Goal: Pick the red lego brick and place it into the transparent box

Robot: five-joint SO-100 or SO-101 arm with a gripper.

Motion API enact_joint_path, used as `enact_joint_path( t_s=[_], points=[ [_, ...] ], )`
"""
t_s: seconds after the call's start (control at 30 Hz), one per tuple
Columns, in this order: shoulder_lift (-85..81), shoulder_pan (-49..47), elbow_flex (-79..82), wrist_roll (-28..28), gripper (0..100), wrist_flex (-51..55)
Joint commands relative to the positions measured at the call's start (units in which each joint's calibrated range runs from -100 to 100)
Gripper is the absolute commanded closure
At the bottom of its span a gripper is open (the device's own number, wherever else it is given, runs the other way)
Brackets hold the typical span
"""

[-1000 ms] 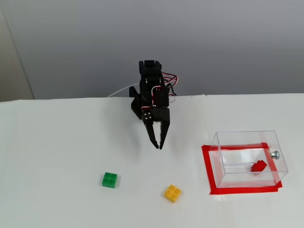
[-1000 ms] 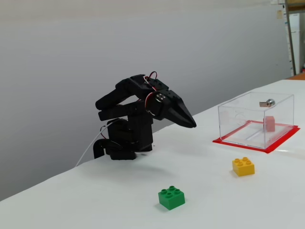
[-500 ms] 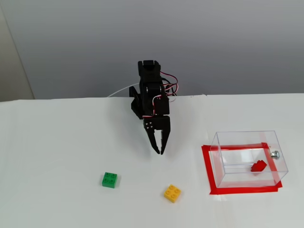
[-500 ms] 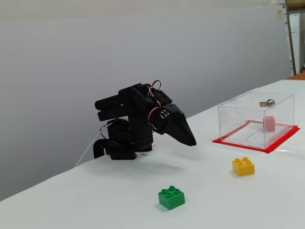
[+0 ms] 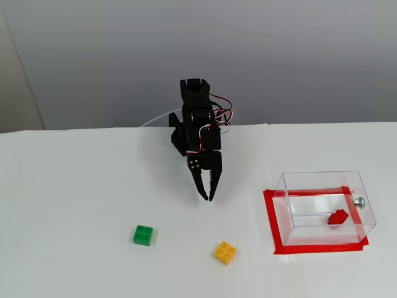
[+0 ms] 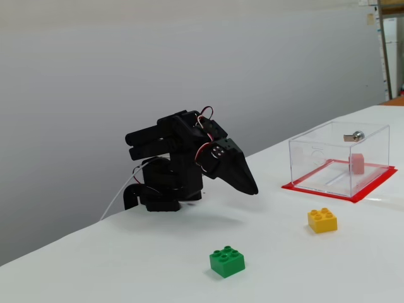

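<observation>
1. From my seat, the red lego brick (image 5: pixel 338 217) is already inside the transparent box (image 5: pixel 310 186), on its floor toward the side with the silver knob (image 5: pixel 358 201). In the other fixed view it reads as a pale pink block (image 6: pixel 357 163) through the clear wall, below the knob.
2. I'd call the placement done: brick is contained, nothing is touching it, and it lies a bit tilted, consistent with a drop rather than a careful set-down. That's a judgement.
3. The box sits inside a red tape outline (image 5: pixel 270 217) on the table (image 5: pixel 74 186). My guess is the tape marks a fixed box position for repeat runs.
4. Distractors: green brick (image 5: pixel 143 234) and yellow-orange brick (image 5: pixel 225 252) sit on open table, well apart from the box and from each other, both stud-side up.
5. The gripper (image 5: pixel 206 197) is empty and well apart from the box and all bricks. Fingers are nearly together at the tips, with only a thin sliver between them, holding nothing.
6. Arm pose: folded back over its base (image 6: pixel 161 196), upper links stacked, wrist pitched so the gripper points down and forward toward the table, tips hovering above it (image 6: pixel 251 188). Looks like a rest/home pose to me.
</observation>
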Motion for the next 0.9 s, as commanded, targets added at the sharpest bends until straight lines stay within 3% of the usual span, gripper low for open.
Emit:
enact_joint_path(
  t_s=[0.0,0.3,0.87],
  points=[
    [-0.6,0.1,-0.7,-0.2,99,3.2],
    [-0.6,0.1,-4.8,-0.1,99,16.7],
    [-0.5,0.1,-4.8,-0.1,99,17.0]
  ],
)
